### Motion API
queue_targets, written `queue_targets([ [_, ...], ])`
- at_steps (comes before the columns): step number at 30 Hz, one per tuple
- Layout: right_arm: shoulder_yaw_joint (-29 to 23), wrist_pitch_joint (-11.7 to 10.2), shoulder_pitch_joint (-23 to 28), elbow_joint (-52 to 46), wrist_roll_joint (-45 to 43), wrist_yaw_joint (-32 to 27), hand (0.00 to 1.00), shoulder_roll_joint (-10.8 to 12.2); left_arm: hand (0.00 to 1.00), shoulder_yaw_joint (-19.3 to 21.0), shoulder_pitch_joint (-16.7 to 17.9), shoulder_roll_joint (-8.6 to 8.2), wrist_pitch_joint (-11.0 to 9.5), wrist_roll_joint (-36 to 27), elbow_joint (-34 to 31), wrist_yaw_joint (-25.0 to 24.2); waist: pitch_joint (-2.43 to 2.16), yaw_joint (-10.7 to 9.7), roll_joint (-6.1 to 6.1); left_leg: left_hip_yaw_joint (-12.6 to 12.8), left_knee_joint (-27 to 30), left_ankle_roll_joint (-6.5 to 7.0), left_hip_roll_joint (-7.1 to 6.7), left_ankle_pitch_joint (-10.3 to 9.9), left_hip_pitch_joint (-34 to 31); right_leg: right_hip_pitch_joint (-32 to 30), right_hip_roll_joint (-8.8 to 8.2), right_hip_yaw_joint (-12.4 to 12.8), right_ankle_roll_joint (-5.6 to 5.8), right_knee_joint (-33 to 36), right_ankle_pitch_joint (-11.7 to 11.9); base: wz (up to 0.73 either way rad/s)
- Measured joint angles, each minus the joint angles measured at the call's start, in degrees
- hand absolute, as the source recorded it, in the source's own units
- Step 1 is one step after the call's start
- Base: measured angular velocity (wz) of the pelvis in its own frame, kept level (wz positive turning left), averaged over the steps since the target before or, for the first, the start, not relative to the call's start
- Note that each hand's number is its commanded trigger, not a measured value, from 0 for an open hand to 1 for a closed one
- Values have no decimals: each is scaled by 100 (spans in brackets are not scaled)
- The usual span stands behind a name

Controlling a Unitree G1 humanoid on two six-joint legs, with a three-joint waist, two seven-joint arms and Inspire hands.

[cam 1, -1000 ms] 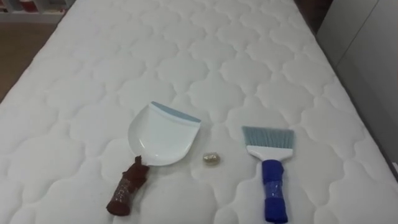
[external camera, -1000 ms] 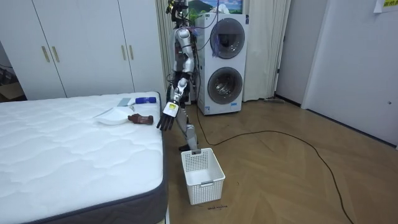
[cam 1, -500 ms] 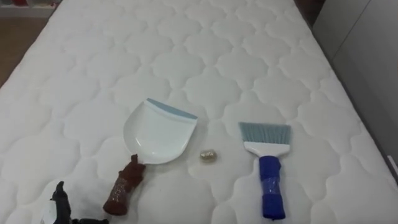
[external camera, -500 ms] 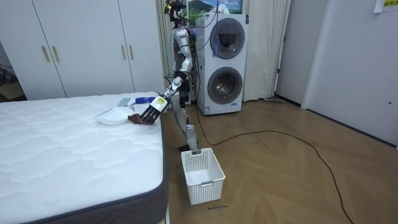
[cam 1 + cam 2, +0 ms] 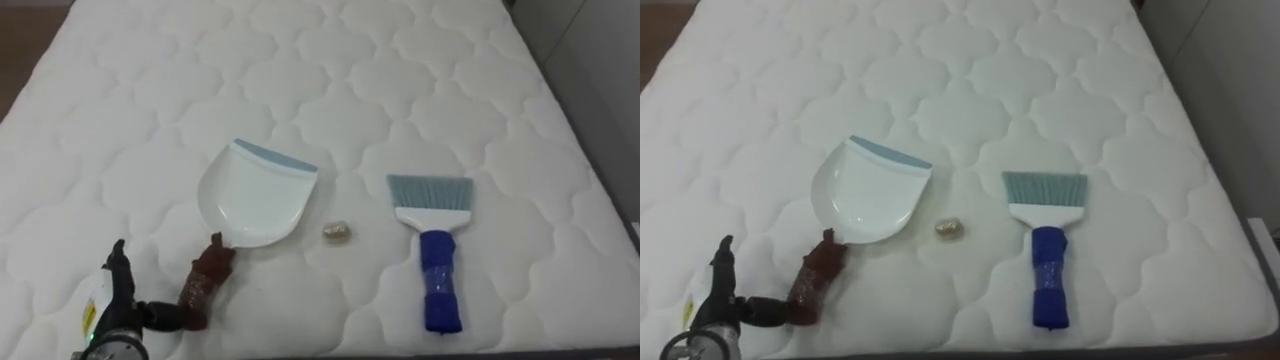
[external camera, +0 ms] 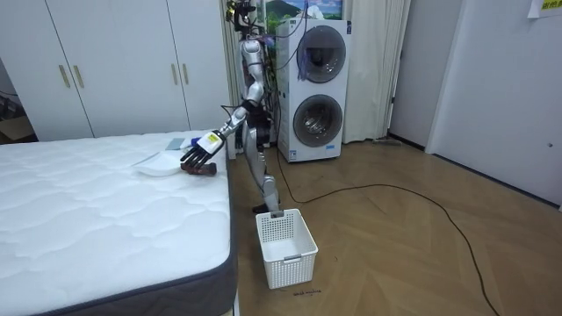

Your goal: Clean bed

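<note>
A white dustpan with a brown handle lies on the white quilted mattress near its front edge. To its right rests a small crumpled yellowish scrap. Further right lies a brush with pale bristles and a blue handle. My left hand comes in at the lower left, open, its thumb reaching to the end of the brown handle without closing round it. In the room view that hand hovers over the handle at the bed's corner.
I stand at the bed's end, by its corner. A white plastic basket sits on the wooden floor beside the bed. Stacked washing machines and white wardrobes line the wall behind.
My left hand has risen from beside the mattress edge and reached over the bed to the dustpan's handle. The dustpan, scrap and brush have stayed put; the eye view shifted slightly.
</note>
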Motion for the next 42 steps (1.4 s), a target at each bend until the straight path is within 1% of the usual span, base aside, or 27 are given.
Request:
queue_targets([
  [3,134,-75,-66,-1,308,-21,0,7,0,-14,-228,1,-24,0,339,0,18,6,-39,-4,-3,0,4,0,-19,-37,-1,4,0,-11,0,0],
  [6,156,-81,-114,-3,429,-27,0,4,0,-21,-345,1,-57,-118,510,0,15,-2,-51,-2,4,-2,6,1,-168,-187,-21,11,-6,-8,5,0],
  [10,217,-128,-194,1,492,-86,0,0,0,-20,-462,8,-60,-229,580,2,12,-76,-47,-6,46,-3,6,5,-412,-411,-25,-1,-8,-7,22,2],
  [11,254,-137,-237,19,560,-102,0,0,0,-26,-533,8,-59,-231,622,0,18,-136,-37,-23,105,-3,3,5,-504,-452,-37,-30,-8,-17,25,13],
  [12,332,-154,-259,39,622,-146,0,-1,0,-26,-600,6,-60,-240,631,-7,12,-164,-29,-39,134,-3,-2,5,-560,-490,-43,-33,-7,-16,25,11],
  [16,354,-208,-270,43,644,-200,0,-3,0,-31,-841,6,-81,-438,647,-5,18,-205,-4,-43,142,-3,-2,5,-602,-519,-44,2,-7,-19,25,1],
  [18,429,-297,-314,61,643,-257,0,-7,0,-31,-989,7,-177,-459,804,-1,30,-254,32,-85,143,-3,-3,5,-604,-521,-48,18,-7,-18,25,0],
  [21,581,-384,-360,74,671,-366,0,-19,0,-133,-1068,6,-195,-465,823,4,28,-298,63,-99,201,-3,-5,5,-702,-595,-60,95,-7,-2,25,2],
  [22,614,-387,-394,77,717,-387,0,-16,0,-163,-1102,4,-197,-460,824,3,36,-323,62,-33,389,-5,-26,3,-853,-613,-93,261,-7,-6,29,15],
  [23,631,-390,-407,80,759,-414,0,-9,0,-197,-1127,5,-199,-471,835,3,53,-366,37,48,693,-5,-78,-9,-1042,-596,-137,465,-3,-23,38,53],
  [24,669,-411,-437,132,831,-470,0,-17,0,-296,-1213,-9,-210,-534,850,-7,89,-484,21,169,895,2,-184,-19,-1477,-588,-222,1021,8,-32,43,96],
  [25,603,-417,-415,219,845,-488,0,-40,0,-487,-1410,-42,-249,-567,852,-18,95,-495,66,173,295,59,-186,401,-1835,-700,-241,1177,67,51,8,95],
  [26,545,-392,-411,238,841,-491,0,-2,0,-564,-1510,-18,-301,-550,856,-25,140,-456,-6,316,226,214,-160,851,-1957,-799,-280,1191,187,191,-91,36],
  [27,544,-365,-425,246,854,-476,0,23,0,-642,-1545,0,-344,-559,857,-4,121,-236,-72,610,216,227,-134,957,-1954,-1020,-339,1085,303,372,-164,-30],
  [28,553,-360,-544,252,892,-477,0,17,0,-657,-1547,22,-342,-598,919,5,132,-179,-55,618,228,229,-124,955,-1955,-1134,-390,902,358,355,-113,-48],
  [29,561,-327,-603,284,910,-476,0,13,0,-665,-1554,33,-342,-635,950,6,142,-174,-39,571,239,228,-124,954,-1955,-1190,-399,857,363,262,-33,-37],
  [30,592,-304,-624,274,1005,-490,0,-28,0,-691,-1591,36,-334,-794,1008,12,175,-183,18,457,252,206,-120,938,-1952,-1285,-403,760,300,49,183,-21],
  [31,622,-306,-615,264,1045,-506,0,-65,0,-726,-1615,28,-332,-852,1053,13,177,-208,60,459,251,199,-105,934,-1952,-1296,-400,702,287,57,241,-19],
  [32,728,-278,-617,239,1068,-543,0,-96,0,-755,-1647,25,-329,-952,1097,10,170,-253,96,486,251,191,-86,929,-1950,-1277,-376,646,276,104,253,-16],
  [35,825,-154,-631,239,1145,-571,0,-85,0,-772,-1817,-10,-327,-1136,1310,7,206,-326,147,514,247,161,-49,911,-1909,-1333,-290,652,234,247,250,-16],
  [36,864,-109,-658,240,1291,-551,0,-83,0,-782,-1870,-10,-323,-1254,1372,-11,207,-329,146,528,247,122,0,883,-1911,-1410,-272,642,209,359,225,-19],
  [39,907,6,-726,259,1570,-501,0,-86,0,-774,-2043,-9,-256,-1447,1603,-82,223,-408,135,528,315,116,-6,880,-2051,-1703,-285,660,184,656,132,-10],
  [42,1005,82,-738,277,1805,-462,0,-87,0,-774,-2052,-9,-163,-1472,1762,-113,231,-429,118,608,403,110,2,881,-2156,-1947,-289,694,157,905,71,-10],
])
